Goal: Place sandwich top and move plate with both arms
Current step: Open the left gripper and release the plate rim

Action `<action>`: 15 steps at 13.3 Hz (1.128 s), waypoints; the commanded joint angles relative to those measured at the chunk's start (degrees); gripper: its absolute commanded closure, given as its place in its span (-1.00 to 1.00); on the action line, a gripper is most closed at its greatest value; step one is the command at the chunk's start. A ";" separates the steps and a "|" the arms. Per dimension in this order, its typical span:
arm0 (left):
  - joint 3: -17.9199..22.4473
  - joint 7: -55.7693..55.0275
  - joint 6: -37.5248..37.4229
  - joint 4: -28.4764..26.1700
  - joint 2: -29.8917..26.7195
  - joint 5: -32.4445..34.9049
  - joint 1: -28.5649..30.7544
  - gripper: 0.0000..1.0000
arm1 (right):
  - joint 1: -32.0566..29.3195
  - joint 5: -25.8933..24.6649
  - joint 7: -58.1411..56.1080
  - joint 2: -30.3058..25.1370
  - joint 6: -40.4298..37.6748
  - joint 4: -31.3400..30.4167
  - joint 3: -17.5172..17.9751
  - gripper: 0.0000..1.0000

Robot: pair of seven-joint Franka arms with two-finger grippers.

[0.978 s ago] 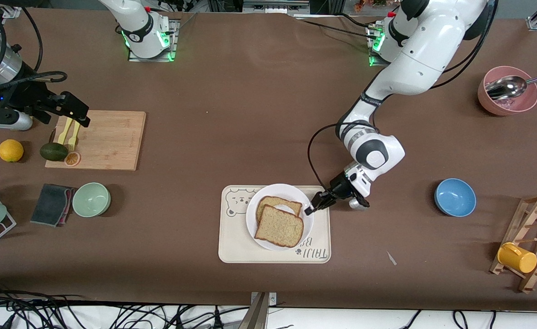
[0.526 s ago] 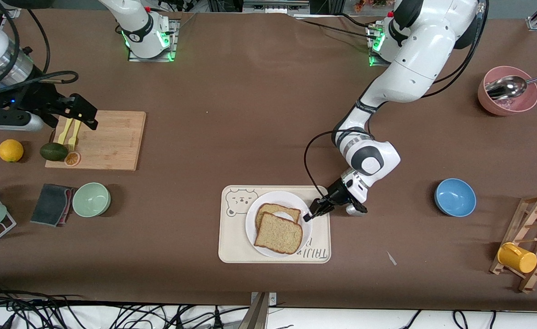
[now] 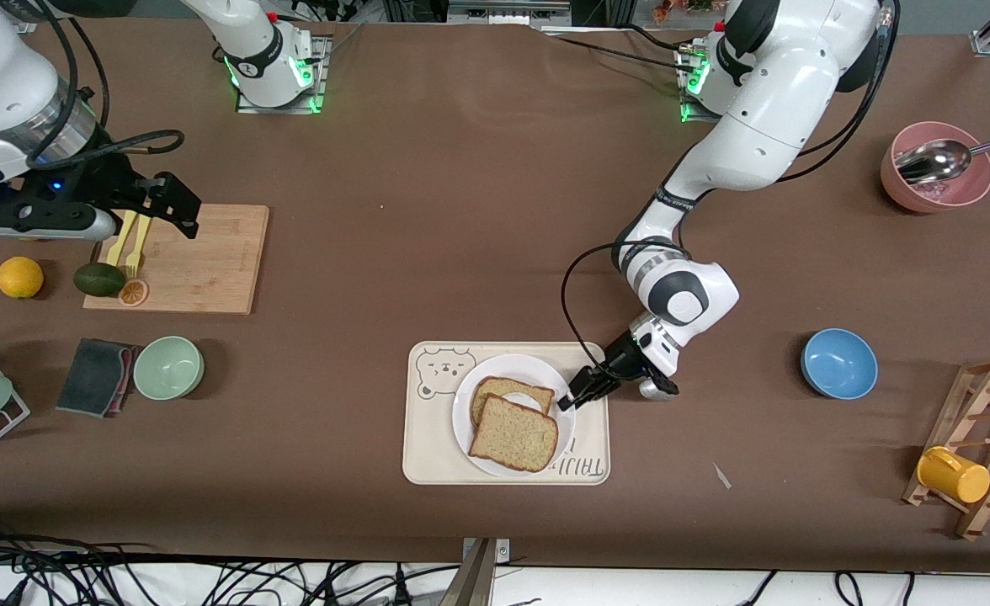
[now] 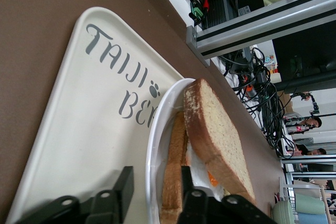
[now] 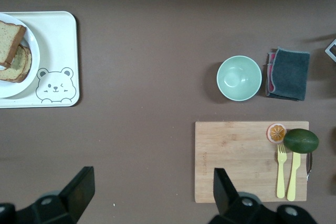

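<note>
The sandwich top point(image 3: 514, 433) point(image 4: 215, 129), a speckled tan slice, lies askew on a lower slice point(image 3: 508, 390) on the white plate point(image 3: 464, 418) point(image 4: 154, 135). The plate rests on a cream bear tray point(image 3: 428, 459). My left gripper point(image 3: 572, 397) point(image 4: 156, 179) is low at the plate's edge toward the left arm's end. Its jaws are open and straddle the rim. One finger is over the tray, the other inside the plate beside the lower slice's crust. My right gripper point(image 3: 183, 210) point(image 5: 152, 190) hangs open and holds nothing, over the corner of a wooden cutting board point(image 3: 200, 261).
On the cutting board lie a yellow fork and knife, an avocado point(image 3: 98, 279) and an orange slice. A lemon point(image 3: 20, 277), a green bowl point(image 3: 168, 368) and a grey cloth point(image 3: 95, 376) are nearby. At the left arm's end are a blue bowl point(image 3: 838, 364), a pink bowl with a spoon point(image 3: 937, 181) and a rack with a yellow mug point(image 3: 954, 474).
The plate with the sandwich has shifted slightly toward the front camera. The left gripper's jaws have gone from shut to apart. The right gripper has moved toward the table's middle.
</note>
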 commanded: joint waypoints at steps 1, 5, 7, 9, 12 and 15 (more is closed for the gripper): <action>0.44 -0.22 0.73 -3.54 -3.68 -1.46 -0.26 -0.35 | 0.05 -1.12 0.78 -0.12 0.00 0.13 -0.02 -1.00; 0.18 0.22 0.64 -13.21 -11.85 -1.37 0.80 -0.76 | -0.04 -1.12 0.87 0.58 0.70 0.22 -0.10 -1.00; 0.00 0.22 0.73 -19.43 -17.29 -1.37 1.67 -0.98 | -0.04 -1.12 0.87 1.63 2.71 0.22 -0.10 -1.00; -0.17 0.31 0.64 -24.72 -22.13 -0.50 2.64 -0.99 | 0.14 -1.12 0.96 2.08 3.77 0.22 -0.19 -1.00; -0.88 0.31 0.64 -33.76 -28.98 5.20 3.96 -1.00 | 0.49 -0.24 3.67 3.04 6.14 0.31 -0.02 -1.00; -1.31 0.31 0.64 -42.12 -35.15 9.16 4.67 -1.00 | 3.30 -0.76 8.06 3.14 6.07 0.31 0.07 -1.00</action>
